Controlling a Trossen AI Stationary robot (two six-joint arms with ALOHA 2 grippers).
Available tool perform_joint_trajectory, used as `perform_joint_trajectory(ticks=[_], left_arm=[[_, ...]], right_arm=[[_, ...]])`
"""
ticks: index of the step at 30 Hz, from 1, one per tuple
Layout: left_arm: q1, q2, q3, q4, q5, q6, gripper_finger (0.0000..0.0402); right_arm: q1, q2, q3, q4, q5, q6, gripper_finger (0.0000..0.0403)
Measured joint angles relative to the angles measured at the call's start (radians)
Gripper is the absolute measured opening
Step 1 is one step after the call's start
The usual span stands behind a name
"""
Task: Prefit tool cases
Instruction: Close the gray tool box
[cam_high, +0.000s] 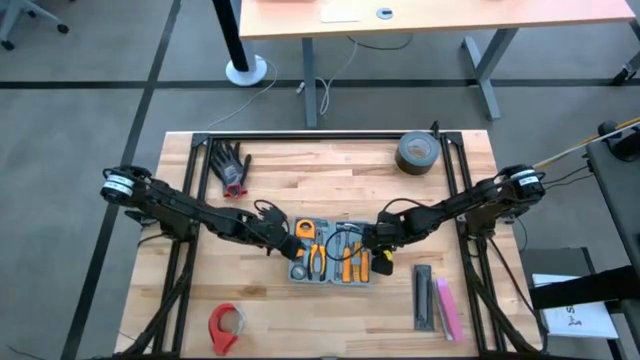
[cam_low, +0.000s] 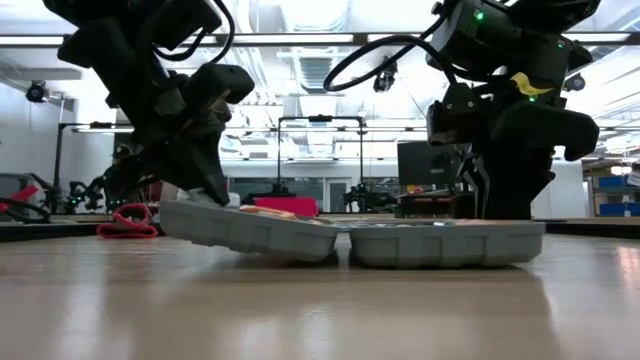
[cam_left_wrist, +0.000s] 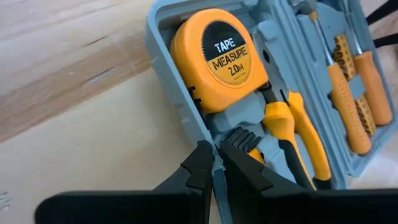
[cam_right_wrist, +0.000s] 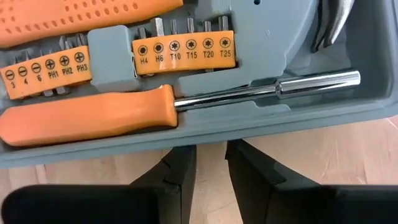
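While opened flat, tool case (cam_high: 335, 255) lies crosswise (lid upturned)

I see the tool case (cam_high: 335, 252) open at table centre, left gripper (cam_high: 288, 243) at its left edge, right gripper (cam_high: 377, 240) at its right; gloves (cam_high: 232, 167) behind-left, tape roll (cam_high: 417, 152) behind-right, bars (cam_high: 436, 298) front-right

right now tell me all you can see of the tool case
The tool case is blue-grey plastic, open flat mid-table on the wood, its left half tipped up at the outer edge. It holds an orange tape measure, pliers, screwdrivers and bit strips. The left pincer is shut on its left rim; the right pincer is at its right edge.
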Motion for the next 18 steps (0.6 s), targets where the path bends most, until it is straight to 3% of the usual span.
perform_joint_trajectory(ticks=[18], left_arm=[[0.000, -0.039, 0.000, 0.018, 0.017, 0.008, 0.0028]], right_arm=[[0.000, 0.000, 0.000, 0.001, -0.002, 0.002, 0.0077]])
